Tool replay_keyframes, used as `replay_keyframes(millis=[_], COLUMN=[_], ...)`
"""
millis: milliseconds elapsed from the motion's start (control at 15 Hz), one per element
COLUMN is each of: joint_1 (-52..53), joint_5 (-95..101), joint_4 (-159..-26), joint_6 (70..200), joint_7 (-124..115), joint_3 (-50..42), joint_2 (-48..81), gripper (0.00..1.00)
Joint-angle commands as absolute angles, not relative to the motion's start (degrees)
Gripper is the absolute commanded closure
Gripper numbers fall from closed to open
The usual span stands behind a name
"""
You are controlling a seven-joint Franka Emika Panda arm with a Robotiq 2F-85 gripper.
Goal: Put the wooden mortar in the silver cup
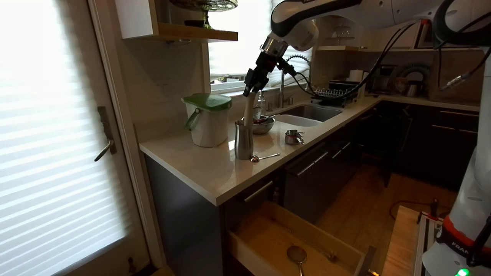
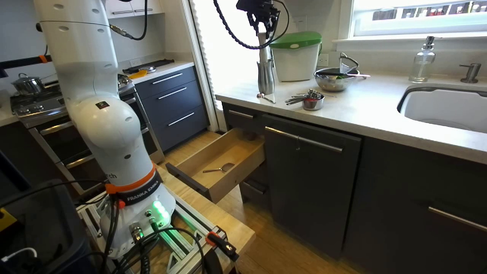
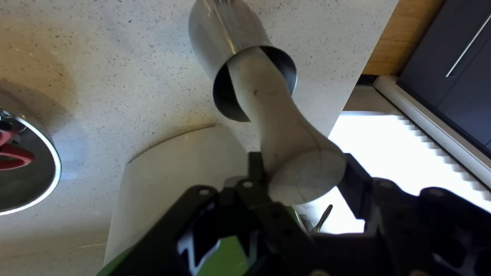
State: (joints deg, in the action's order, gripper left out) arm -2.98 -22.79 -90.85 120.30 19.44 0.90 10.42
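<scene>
The wooden mortar (image 1: 249,109) is a pale tan stick standing almost upright. Its lower end is inside the silver cup (image 1: 244,143), a shiny cylinder on the counter near the front edge. Both also show in an exterior view, mortar (image 2: 263,51) above cup (image 2: 266,81). My gripper (image 1: 251,92) is at the mortar's top. In the wrist view, the gripper's (image 3: 302,165) two fingers touch opposite sides of the mortar's (image 3: 268,99) wide end. The mortar leans against one side of the cup's (image 3: 226,30) mouth. How deep its lower end reaches is hidden inside the cup.
A white container with a green lid (image 1: 209,124) stands beside the cup. A metal bowl (image 2: 336,82) holding utensils, measuring cups (image 2: 313,103) and a small scoop (image 1: 256,158) are on the counter. A drawer (image 2: 213,156) stands open below. The sink (image 1: 297,120) is further along.
</scene>
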Motion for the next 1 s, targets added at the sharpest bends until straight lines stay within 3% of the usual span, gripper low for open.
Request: replay_keyframes(millis=[0, 67, 333, 933], joint_1=[-3.2, -3.23, -3.0, -3.07], joint_5=[-21.95, -21.99, -18.82, -9.49], joint_4=[-91.38, -90.99, -88.92, -83.26], joint_6=[120.96, 120.34, 115.97, 91.78], joint_7=[19.19, 19.09, 18.44, 31.61], joint_3=[1.07, 1.09, 0.86, -1.16], joint_2=[10.13, 10.01, 6.9, -1.18], gripper=[0.24, 0.24, 0.0, 0.0])
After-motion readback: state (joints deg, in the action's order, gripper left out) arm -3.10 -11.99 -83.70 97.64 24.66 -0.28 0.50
